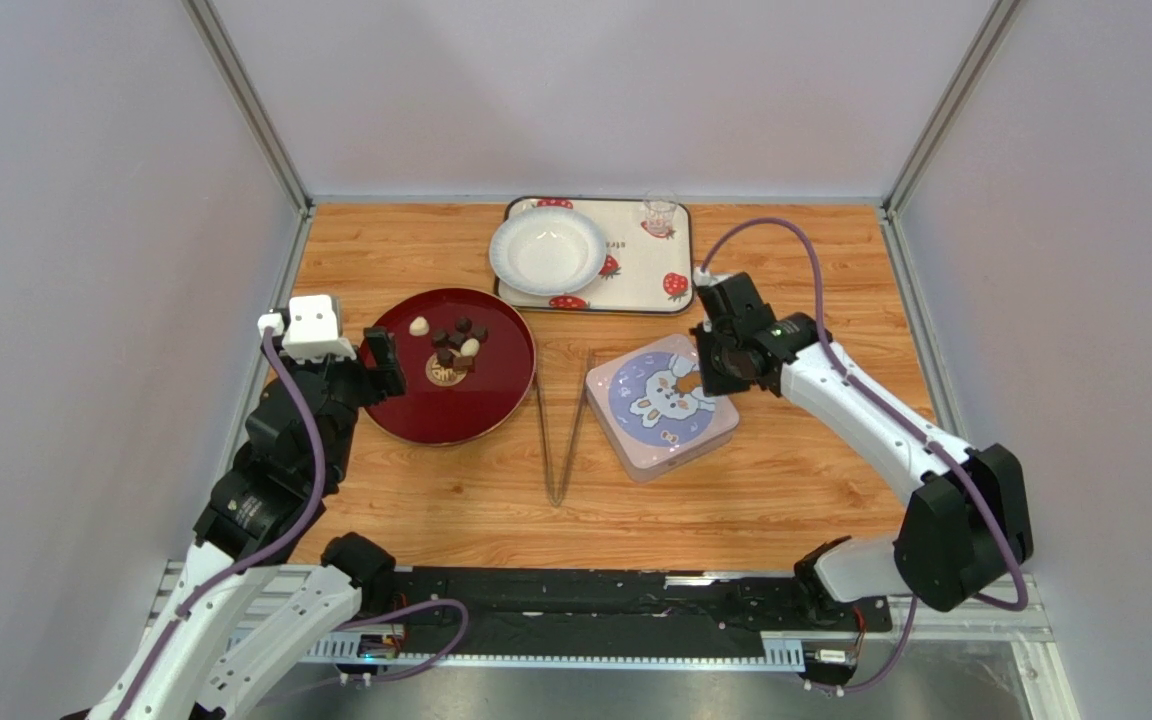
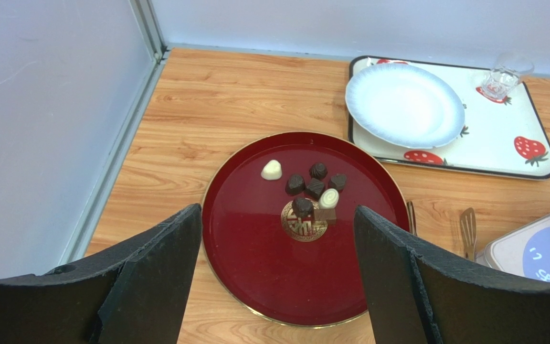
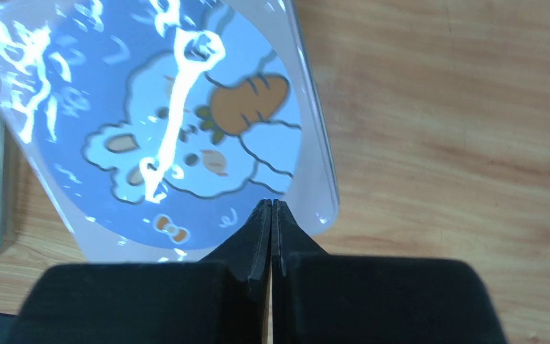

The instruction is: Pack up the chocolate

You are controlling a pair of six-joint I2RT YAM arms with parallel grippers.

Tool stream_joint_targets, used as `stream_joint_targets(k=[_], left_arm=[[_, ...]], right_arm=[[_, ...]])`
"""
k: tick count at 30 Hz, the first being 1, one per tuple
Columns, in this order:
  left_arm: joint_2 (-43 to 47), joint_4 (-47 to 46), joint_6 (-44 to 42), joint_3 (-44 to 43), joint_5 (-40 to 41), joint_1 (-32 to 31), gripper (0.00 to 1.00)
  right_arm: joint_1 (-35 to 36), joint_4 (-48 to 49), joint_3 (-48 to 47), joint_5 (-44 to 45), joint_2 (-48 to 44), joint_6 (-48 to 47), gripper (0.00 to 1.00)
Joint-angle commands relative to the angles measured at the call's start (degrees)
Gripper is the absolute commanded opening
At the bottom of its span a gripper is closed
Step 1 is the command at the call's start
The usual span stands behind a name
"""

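Observation:
Several small chocolates (image 1: 450, 350), dark brown and cream-white, lie on a round dark-red tray (image 1: 492, 405); the left wrist view shows them (image 2: 315, 189) on that tray (image 2: 271, 265). A square tin (image 1: 660, 405) with a blue rabbit lid lies closed to the right; its lid fills the right wrist view (image 3: 184, 122). My left gripper (image 1: 381, 365) is open and empty high above the table. My right gripper (image 1: 720, 360) is shut and empty, its tips (image 3: 271, 208) just above the tin's lid near one corner.
A strawberry-print tray (image 1: 642, 278) at the back holds a white bowl (image 1: 548, 248) and a small glass (image 1: 659, 216). Metal tongs (image 1: 564, 428) lie between the red tray and the tin. Grey walls stand left, right and behind.

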State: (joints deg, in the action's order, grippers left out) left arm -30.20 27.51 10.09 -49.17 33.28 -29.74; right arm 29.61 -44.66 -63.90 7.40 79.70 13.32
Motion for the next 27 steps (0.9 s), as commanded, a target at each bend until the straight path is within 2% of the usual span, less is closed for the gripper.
stream_joint_targets(k=[1,6,17,27], left_arm=[[0.3,-1.8,-0.9,0.3,-0.2,0.3,0.85],[0.4,-1.8,-0.9,0.3,0.0,0.3,0.85],[0.0,-1.9,-1.0,0.7,-0.4,0.3,0.85],[-0.2,-2.1,-1.2,0.7,-0.2,0.3,0.85]], right_arm=[[-3.0,-1.7,5.0,-2.2,-4.2,2.0,0.0],[-5.9,-0.7,7.9,-4.5,-5.5,2.1,0.0],[-7.7,4.3,11.1,-4.8,-2.1,1.4,0.0],[-8.2,3.4,14.2,-4.3,1.0,2.2,0.0]])
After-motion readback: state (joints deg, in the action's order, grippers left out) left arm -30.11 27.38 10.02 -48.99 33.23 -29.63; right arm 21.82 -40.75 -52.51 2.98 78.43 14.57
